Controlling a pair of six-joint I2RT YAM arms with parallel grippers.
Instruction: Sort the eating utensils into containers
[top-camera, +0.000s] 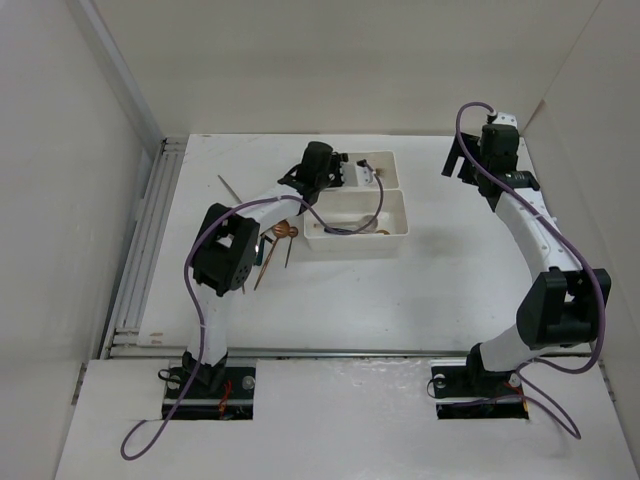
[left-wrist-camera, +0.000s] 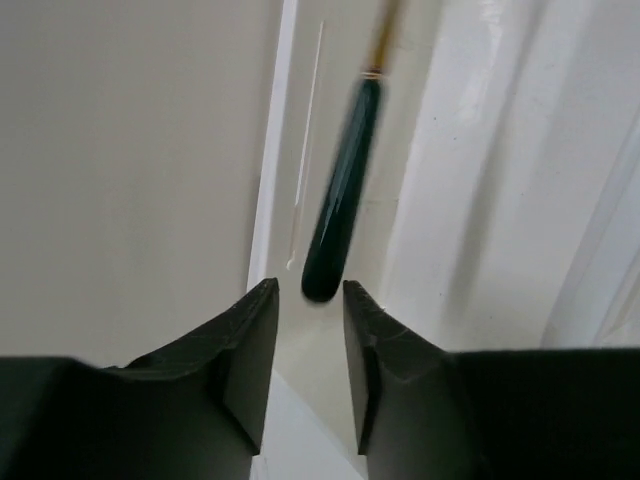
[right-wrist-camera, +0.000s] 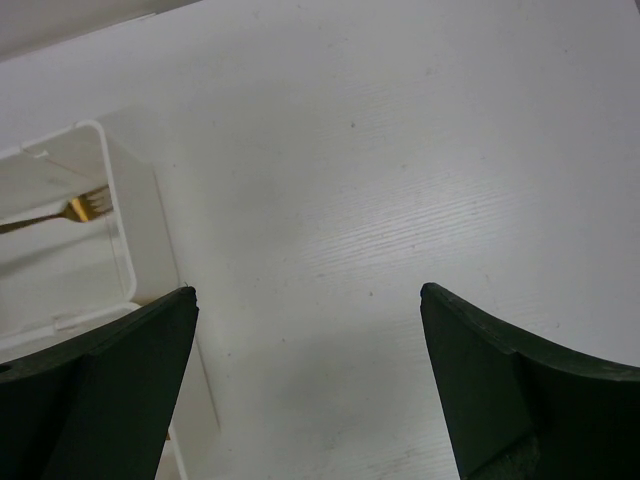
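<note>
Two white bins lie side by side mid-table, the far one (top-camera: 385, 160) and the near one (top-camera: 395, 240). My left gripper (top-camera: 338, 172) hovers over the far bin's left end. In the left wrist view the left gripper (left-wrist-camera: 310, 290) is narrowly open. A blurred dark green-handled utensil (left-wrist-camera: 340, 200) sits just beyond the fingertips, not held, inside the far bin. The near bin holds copper utensils (top-camera: 350, 228). My right gripper (top-camera: 455, 160) is wide open and empty over bare table, also in its wrist view (right-wrist-camera: 308, 292). A gold fork (right-wrist-camera: 85, 208) lies in a bin (right-wrist-camera: 125, 240).
Several loose utensils lie on the table left of the bins: a copper spoon (top-camera: 286, 232), dark-handled ones (top-camera: 265, 258), and a thin one (top-camera: 228, 186) farther back. White walls enclose the table. A metal rail (top-camera: 145, 250) runs along the left edge.
</note>
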